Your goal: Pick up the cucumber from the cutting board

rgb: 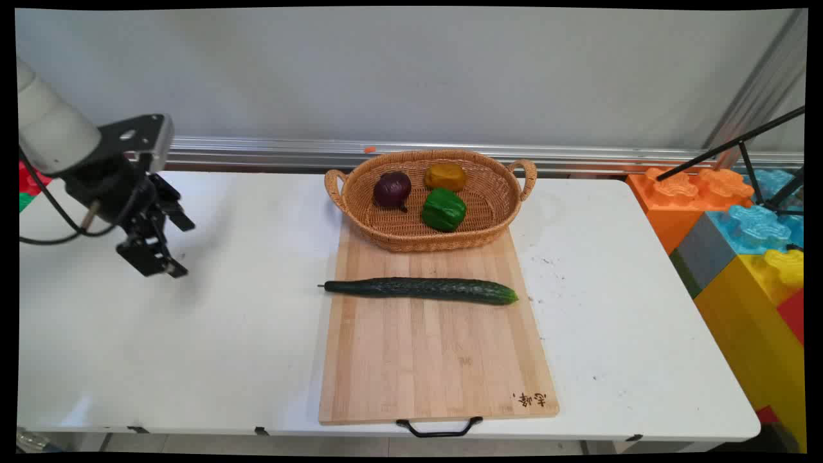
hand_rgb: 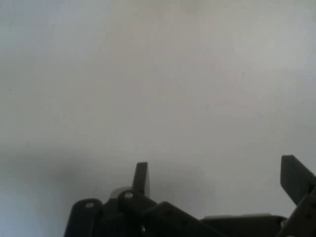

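Note:
My gripper [rgb: 182, 247] hangs open over the bare white table [rgb: 212, 321] at the left, well apart from everything else. In the hand view its gripper [hand_rgb: 217, 177] shows two spread fingers with nothing but table surface between them. A long dark green cucumber [rgb: 421, 289] lies crosswise on a wooden cutting board [rgb: 437, 360] in the middle. At the board's far end sits a wicker basket [rgb: 479, 235] holding a purple onion [rgb: 392, 190], a yellow-brown pepper [rgb: 445, 176] and a green pepper [rgb: 443, 209].
Large coloured toy blocks [rgb: 739, 244] stand off the table's right end, with a black tripod leg [rgb: 733, 145] above them. A metal rail [rgb: 257, 151] runs along the wall behind. The board's black handle [rgb: 439, 427] overhangs the near edge.

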You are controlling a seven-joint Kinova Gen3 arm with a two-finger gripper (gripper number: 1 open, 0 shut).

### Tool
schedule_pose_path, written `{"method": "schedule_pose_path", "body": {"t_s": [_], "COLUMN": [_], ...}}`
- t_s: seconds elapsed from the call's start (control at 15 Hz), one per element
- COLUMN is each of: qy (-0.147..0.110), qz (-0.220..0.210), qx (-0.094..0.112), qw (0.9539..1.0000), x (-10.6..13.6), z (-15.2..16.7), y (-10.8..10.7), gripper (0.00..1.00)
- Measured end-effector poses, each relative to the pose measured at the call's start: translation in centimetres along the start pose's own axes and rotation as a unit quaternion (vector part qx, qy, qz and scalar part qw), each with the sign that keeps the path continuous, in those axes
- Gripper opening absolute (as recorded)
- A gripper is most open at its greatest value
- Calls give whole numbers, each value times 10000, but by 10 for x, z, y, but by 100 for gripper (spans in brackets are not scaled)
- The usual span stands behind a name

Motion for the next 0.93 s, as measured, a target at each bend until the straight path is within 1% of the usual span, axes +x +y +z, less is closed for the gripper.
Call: {"method": "schedule_pose_path", "body": {"t_s": [0.07, 0.2, 0.33, 0.53, 0.73, 0.93], "qy": [31, 133, 281, 470, 595, 767], "qz": [40, 143, 274, 492, 824, 1229], "qx": [-13, 34, 174, 381, 556, 693], "qw": [10000, 9998, 9991, 9970, 9933, 9870], "x": [3, 14, 33, 70, 113, 156], "z": [2, 7, 11, 17, 23, 32], "y": [3, 11, 25, 52, 80, 103], "gripper": [100, 100, 100, 100, 100, 100]}}
